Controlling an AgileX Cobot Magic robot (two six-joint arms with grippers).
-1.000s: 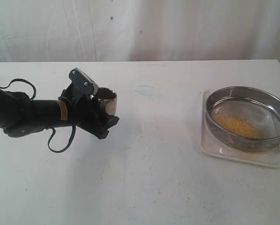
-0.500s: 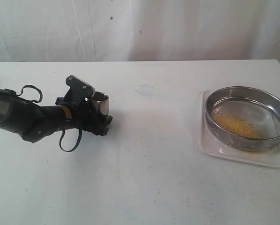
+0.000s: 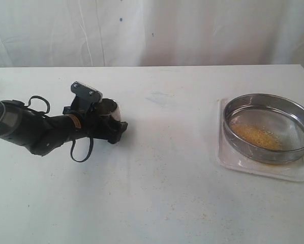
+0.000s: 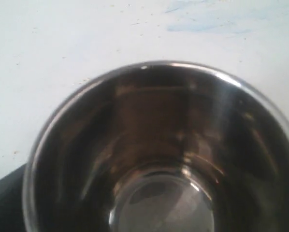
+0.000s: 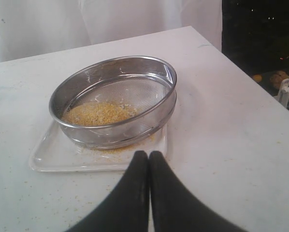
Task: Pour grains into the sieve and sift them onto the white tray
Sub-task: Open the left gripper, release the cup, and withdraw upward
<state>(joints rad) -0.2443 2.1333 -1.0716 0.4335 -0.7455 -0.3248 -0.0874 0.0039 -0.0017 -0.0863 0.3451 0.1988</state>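
Exterior view: left gripper (image 3: pixel 112 121) opens around the empty cup (image 3: pixel 110 107) (near the surface (image 3: pixel 167 183)); pulling away early could topple it.

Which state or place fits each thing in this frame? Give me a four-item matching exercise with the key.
Things:
1. steel cup
2. sieve
3. grains
4. right pincer

States or places:
A. shut, holding nothing
B. sitting on the white tray
C. empty, between the open jaws of the left pincer
D. piled inside the sieve

Pairs: 1-C, 2-B, 3-D, 4-A
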